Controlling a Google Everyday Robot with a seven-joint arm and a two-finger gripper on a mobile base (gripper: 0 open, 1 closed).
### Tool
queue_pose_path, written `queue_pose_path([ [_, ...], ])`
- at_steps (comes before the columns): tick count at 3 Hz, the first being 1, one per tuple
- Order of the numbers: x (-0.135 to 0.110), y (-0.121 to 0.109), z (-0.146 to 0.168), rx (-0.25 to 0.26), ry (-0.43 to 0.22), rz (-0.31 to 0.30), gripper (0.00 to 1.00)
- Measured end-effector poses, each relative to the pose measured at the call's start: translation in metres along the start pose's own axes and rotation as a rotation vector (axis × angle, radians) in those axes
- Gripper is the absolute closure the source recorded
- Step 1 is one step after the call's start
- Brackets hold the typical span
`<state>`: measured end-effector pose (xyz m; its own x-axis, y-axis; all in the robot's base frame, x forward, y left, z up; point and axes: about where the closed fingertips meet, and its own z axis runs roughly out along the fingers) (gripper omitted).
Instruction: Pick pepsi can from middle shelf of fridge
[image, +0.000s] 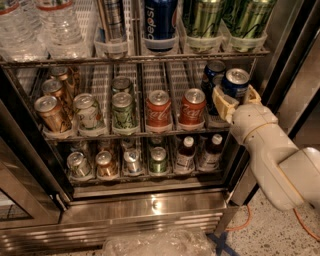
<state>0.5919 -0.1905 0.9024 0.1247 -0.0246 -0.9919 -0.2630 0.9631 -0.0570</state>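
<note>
The pepsi can, short and dark blue with a silver top, sits between the cream fingers of my gripper at the right end of the middle shelf. The gripper is shut on the can and holds it raised above the rack's front cup, just inside the fridge opening. A second dark blue can stands behind it. My white arm reaches in from the lower right.
Red cola cans, green cans and gold cans line the same shelf. A tall pepsi can and water bottles stand above, small bottles below. The dark door frame is close on the right.
</note>
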Motion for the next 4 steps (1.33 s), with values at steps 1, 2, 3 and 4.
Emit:
queue_pose_path([
  [1,-0.015,0.002,-0.011,-0.047,-0.006,-0.022,1.00],
  [2,-0.011,0.025,-0.022,-0.134,0.028,-0.029,1.00],
  [3,0.002,0.069,-0.032,-0.254,0.088,0.011,1.00],
  [4,0.016,0.082,-0.050,-0.353,0.131,-0.004,1.00],
])
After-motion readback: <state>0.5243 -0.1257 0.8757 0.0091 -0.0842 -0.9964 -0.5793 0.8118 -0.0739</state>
